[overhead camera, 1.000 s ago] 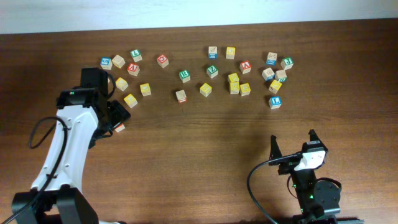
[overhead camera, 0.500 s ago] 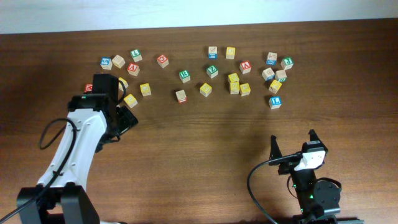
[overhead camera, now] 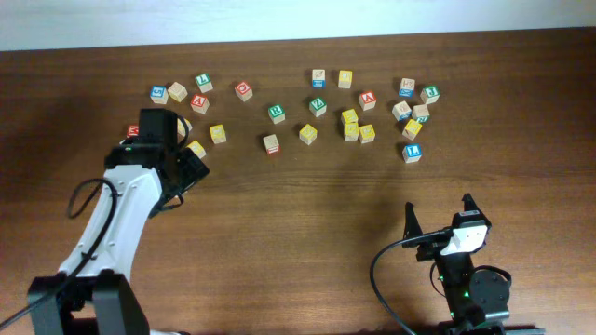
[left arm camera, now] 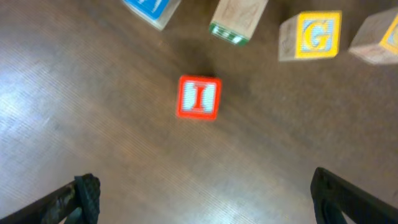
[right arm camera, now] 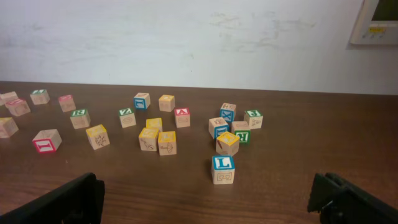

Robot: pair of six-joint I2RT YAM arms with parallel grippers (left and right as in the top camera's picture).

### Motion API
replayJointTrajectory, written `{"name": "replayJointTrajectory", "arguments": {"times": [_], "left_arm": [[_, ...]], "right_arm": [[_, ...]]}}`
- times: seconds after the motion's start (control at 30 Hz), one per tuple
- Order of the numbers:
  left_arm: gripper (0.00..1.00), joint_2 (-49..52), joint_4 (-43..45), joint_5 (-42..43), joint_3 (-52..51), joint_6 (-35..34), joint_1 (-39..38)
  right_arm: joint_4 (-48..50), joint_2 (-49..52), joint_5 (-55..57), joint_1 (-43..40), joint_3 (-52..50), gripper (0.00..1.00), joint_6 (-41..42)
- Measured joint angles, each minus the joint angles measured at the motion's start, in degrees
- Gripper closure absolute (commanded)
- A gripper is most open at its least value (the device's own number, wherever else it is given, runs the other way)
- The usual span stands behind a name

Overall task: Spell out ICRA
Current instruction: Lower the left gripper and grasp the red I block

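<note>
Nothing of the word is being shown as laid out yet; no row of letters is being formed on the counter [overhead camera: 326, 233], so the task is being judged as at its very start. The red I block [left arm camera: 198, 98] is being left lying flat on the wood, apart from its neighbours, ahead of the left claw [left arm camera: 205, 196], whose fingers are being held wide apart and are touching nothing; the first pick is being judged as the step in hand. The right claw [right arm camera: 205, 199] is being held spread too, well above the counter at the near edge, empty. C, R and A are being left to be found among the scattered blocks [overhead camera: 349, 116]; those letters cannot be told with certainty here, though a yellow G block [left arm camera: 317, 36] is being seen clearly. The counter is being shown as dark, streaked wood; behind it a pale scuffed wall [right arm camera: 186, 37] with a beige wall panel [right arm camera: 379, 22] is being seen.
</note>
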Motion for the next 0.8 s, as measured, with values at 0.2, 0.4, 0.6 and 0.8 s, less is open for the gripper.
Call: {"name": "replayJointTrajectory", "arguments": {"times": [0.2, 0.4, 0.6, 0.8], "left_arm": [[0.23, 8.28, 4.72, 0.0, -0.33, -0.63, 0.0], [0.25, 12.46, 7.48, -0.28, -0.57, -0.48, 0.13], [0.28, 12.74, 12.26, -0.7, -0.63, 5.11, 3.08], [0.48, 16.06, 13.7, -0.7, -0.61, 6.8, 3.41]], "right_arm": [[0.0, 0.0, 0.0, 0.0, 0.0, 0.02, 0.0], [0.0, 0.0, 0.0, 0.0, 0.0, 0.02, 0.04], [0.0, 0.0, 0.0, 0.0, 0.0, 0.02, 0.0], [0.0, 0.0, 0.0, 0.0, 0.0, 0.02, 0.04]]}}
